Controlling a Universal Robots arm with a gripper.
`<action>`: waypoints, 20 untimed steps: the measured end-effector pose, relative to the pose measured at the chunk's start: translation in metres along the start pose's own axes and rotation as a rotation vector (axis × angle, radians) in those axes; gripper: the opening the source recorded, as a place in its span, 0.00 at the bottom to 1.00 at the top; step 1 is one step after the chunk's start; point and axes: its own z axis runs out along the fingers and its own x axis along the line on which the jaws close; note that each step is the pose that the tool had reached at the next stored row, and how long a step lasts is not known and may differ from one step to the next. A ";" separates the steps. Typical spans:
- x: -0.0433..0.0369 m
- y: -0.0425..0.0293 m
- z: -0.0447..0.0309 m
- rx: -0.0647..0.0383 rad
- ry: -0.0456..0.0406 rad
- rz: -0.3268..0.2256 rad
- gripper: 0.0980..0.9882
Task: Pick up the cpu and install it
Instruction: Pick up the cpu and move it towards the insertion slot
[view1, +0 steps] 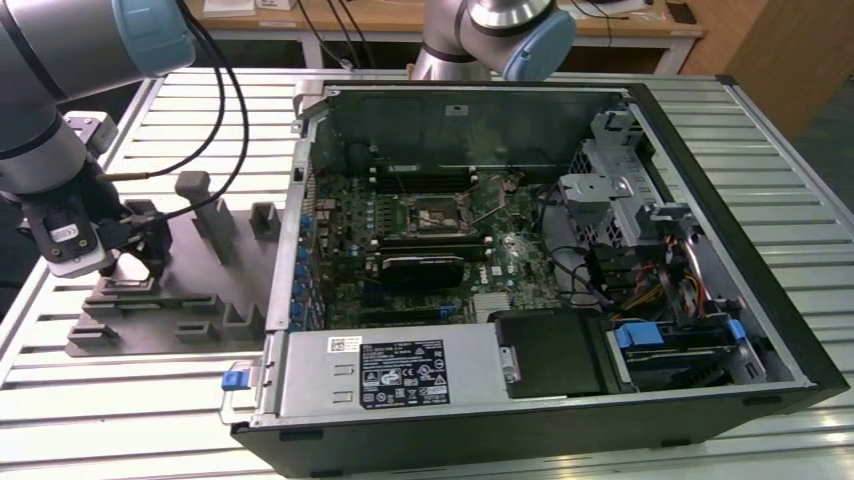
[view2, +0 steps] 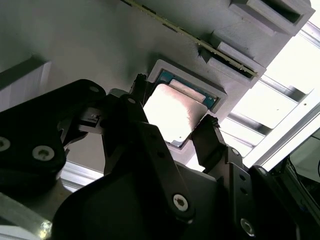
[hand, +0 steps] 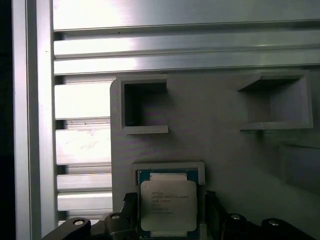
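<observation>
The cpu (hand: 167, 197), a flat square chip with a silver top and a green rim, lies in a shallow recess of the grey fixture plate (hand: 225, 165). In both wrist views my gripper (hand: 170, 212) is down over it, with one black finger (view2: 141, 87) on each side of the chip and a narrow gap to each edge, so it is open. The cpu (view2: 175, 112) rests flat in its pocket. In the exterior view my gripper (view1: 134, 245) hangs over the fixture plate (view1: 174, 295) at that view's left, far from the motherboard socket (view1: 434, 215).
An open computer case (view1: 694, 200) lies on the slatted aluminium table (view1: 120, 420), with cables, a power supply (view1: 387, 370) and drive bays inside. Upright grey posts (view1: 196, 195) stand on the fixture. Two empty rectangular pockets (hand: 142, 107) are beside the cpu's recess.
</observation>
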 end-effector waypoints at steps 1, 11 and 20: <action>0.0000 0.0000 0.0000 0.000 0.0000 0.000 0.60; 0.0001 0.0001 -0.0003 -0.015 0.0006 0.000 0.52; 0.0023 -0.0001 -0.0007 -0.015 0.0009 0.000 0.52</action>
